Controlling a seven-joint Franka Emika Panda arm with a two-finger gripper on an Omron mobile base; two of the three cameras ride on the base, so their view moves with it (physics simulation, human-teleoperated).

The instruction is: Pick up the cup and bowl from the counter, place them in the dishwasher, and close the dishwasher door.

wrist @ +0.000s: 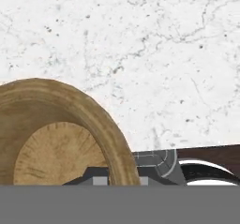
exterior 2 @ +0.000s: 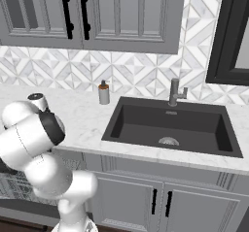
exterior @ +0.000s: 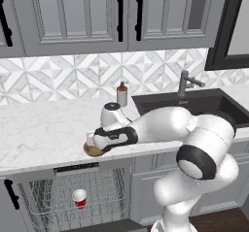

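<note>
The tan wooden bowl (exterior: 92,151) (wrist: 56,138) is held in the air above the white marble counter (exterior: 44,129) (wrist: 140,54), close to its front edge. My gripper (exterior: 92,142) (wrist: 122,181) reaches down onto the bowl's right side. It is shut on the rim, with one fingertip (wrist: 100,181) inside the bowl and the other outside. Directly below, the dishwasher (exterior: 75,168) stands open with its wire rack pulled out. The red cup (exterior: 80,198) with a white rim stands upright in that rack. The dishwasher door (exterior: 109,225) is folded down at the bottom edge of the left base view.
A grey soap bottle (exterior: 122,94) (exterior 2: 103,93) stands near the backsplash behind the arm. To its right are the black sink (exterior: 194,105) (exterior 2: 170,124) and the faucet (exterior: 185,83) (exterior 2: 174,91). Grey wall cabinets hang above the counter.
</note>
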